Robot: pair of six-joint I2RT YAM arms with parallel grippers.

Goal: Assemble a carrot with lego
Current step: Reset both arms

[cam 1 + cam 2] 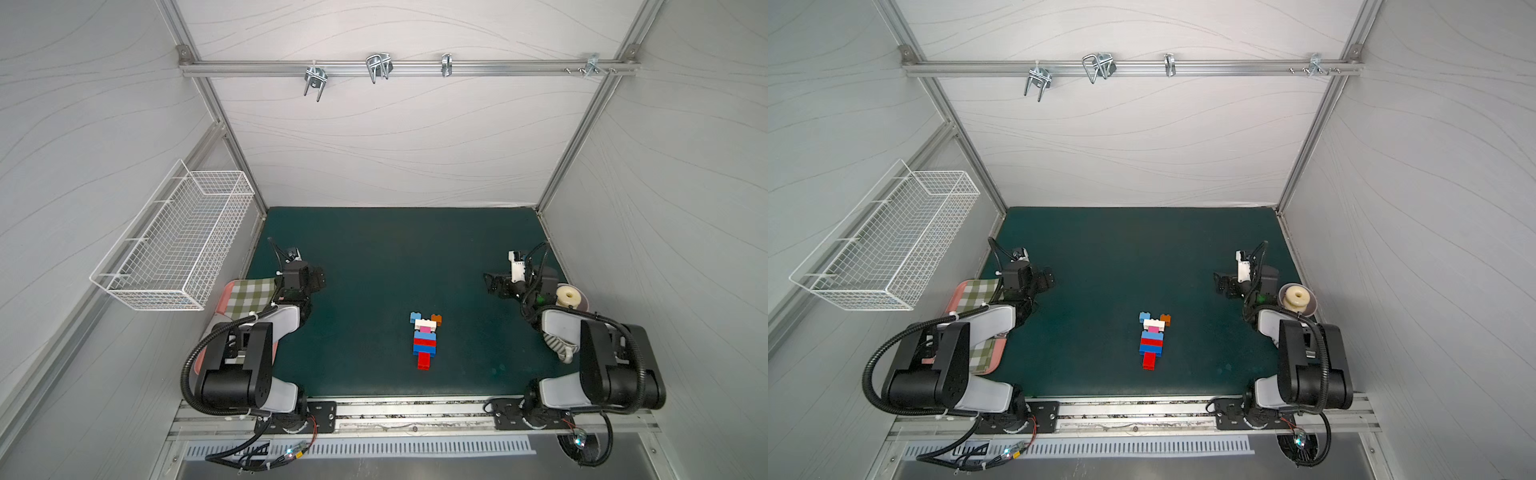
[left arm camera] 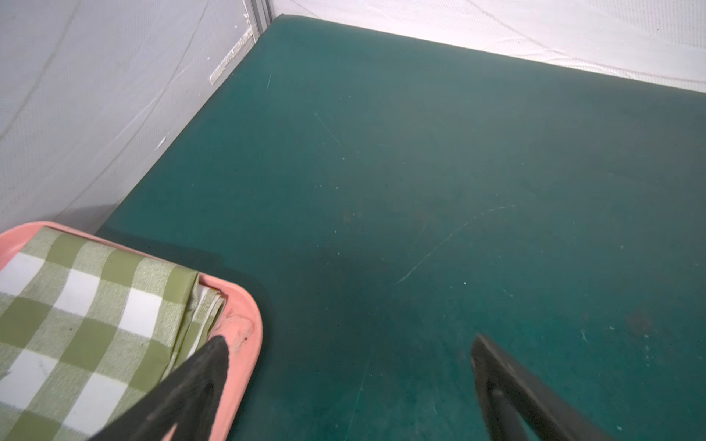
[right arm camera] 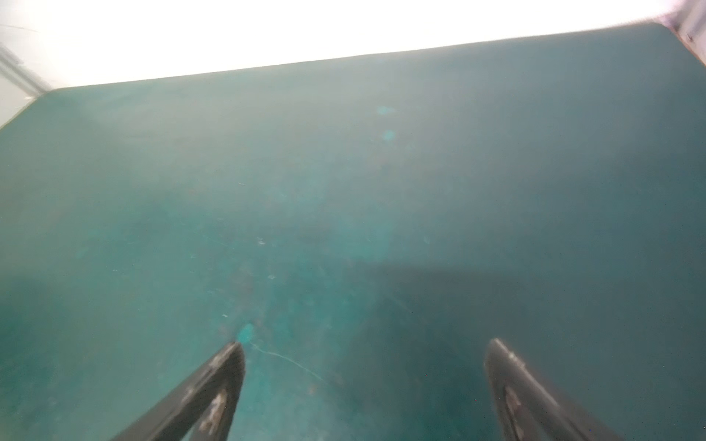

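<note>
Two grippers hang above the green mat (image 1: 374,257), each with its jaws spread wide and nothing between them. The left gripper (image 1: 318,277) is near the mat's left edge and the right gripper (image 1: 492,284) near its right edge. Each wrist view shows two dark fingers (image 3: 225,376) with only bare mat in the gap.

One lego carrot (image 1: 424,338) lies flat on the mat, between the two arms and nearer the front edge, well apart from both grippers. It has two prongs toward the back wall, one light blue and one orange. After them come one white bar, one pink piece, then light-blue, red and blue layers, and one narrow red tip toward the front.

One pink tray (image 2: 244,324) holding one green-checked cloth (image 1: 249,297) sits by the left arm. One cream spool (image 1: 568,297) stands by the right arm. One white wire basket (image 1: 178,245) hangs on the left wall, and four metal hooks (image 1: 378,66) sit on the back rail.
</note>
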